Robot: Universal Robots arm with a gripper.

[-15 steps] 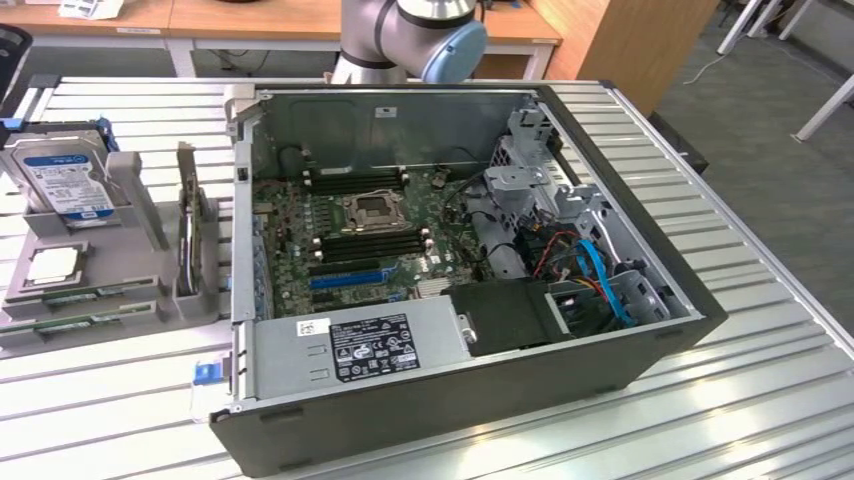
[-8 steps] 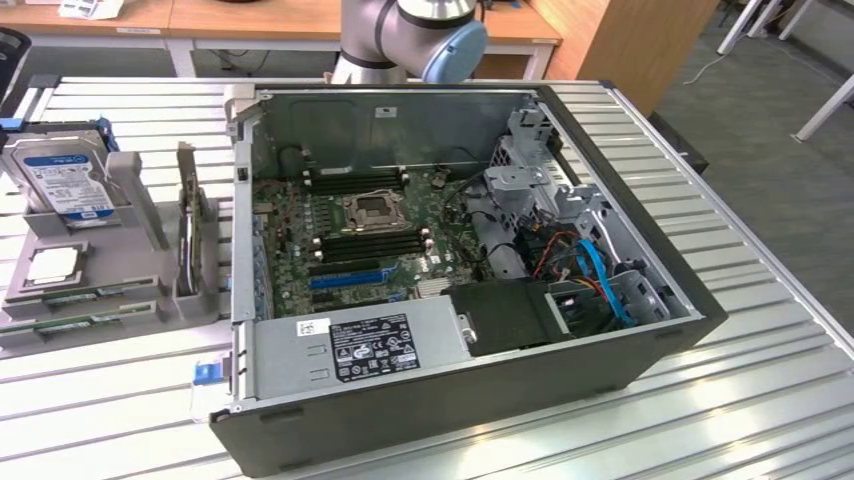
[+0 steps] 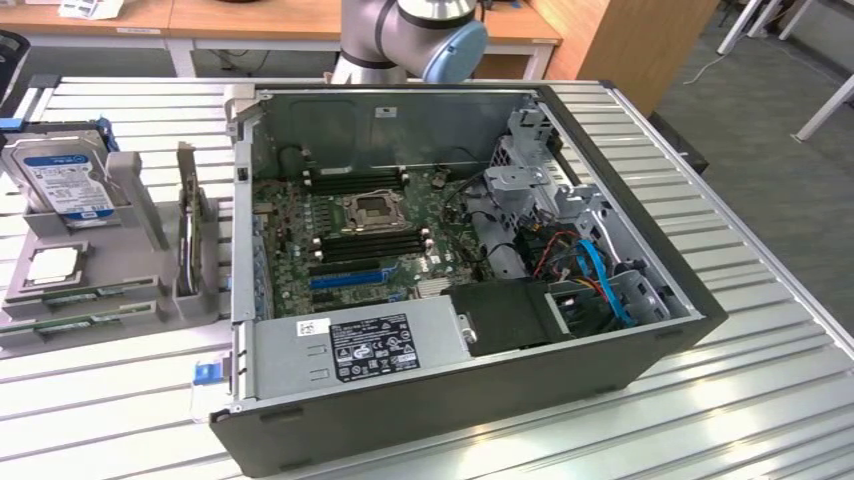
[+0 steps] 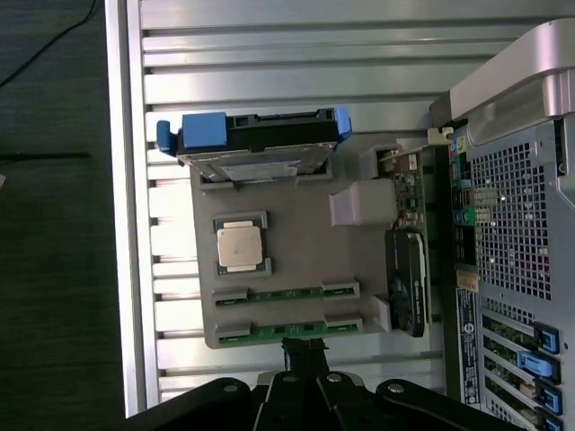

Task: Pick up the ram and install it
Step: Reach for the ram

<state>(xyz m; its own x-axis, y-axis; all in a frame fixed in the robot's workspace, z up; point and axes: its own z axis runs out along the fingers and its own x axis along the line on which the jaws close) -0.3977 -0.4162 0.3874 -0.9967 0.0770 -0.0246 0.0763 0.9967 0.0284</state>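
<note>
Two ram sticks, thin green boards, lie side by side in the slots of a grey holder (image 4: pixel 296 235): one (image 4: pixel 286 293) and, nearer the edge, another (image 4: pixel 286 330). In the exterior view the same ram sticks (image 3: pixel 83 294) (image 3: pixel 64 325) lie at the front of the holder (image 3: pixel 127 262), at that view's left. My gripper (image 4: pixel 304 348) hangs above the holder's edge, beside the nearer stick, its black fingers pressed together with nothing between them. The open computer case (image 3: pixel 467 400) shows its motherboard (image 3: pixel 360 225) with long black memory slots (image 3: pixel 374 243).
On the holder also stand a silver hard drive with a blue-white label (image 3: pixel 56 180) (image 4: pixel 256 148), a square silver processor (image 3: pixel 54 265) (image 4: pixel 240 246) and an upright expansion card (image 3: pixel 194 235) (image 4: pixel 406 278). The case's rear panel (image 4: pixel 512 180) flanks the holder. Everything rests on a slatted metal table (image 3: pixel 747 400).
</note>
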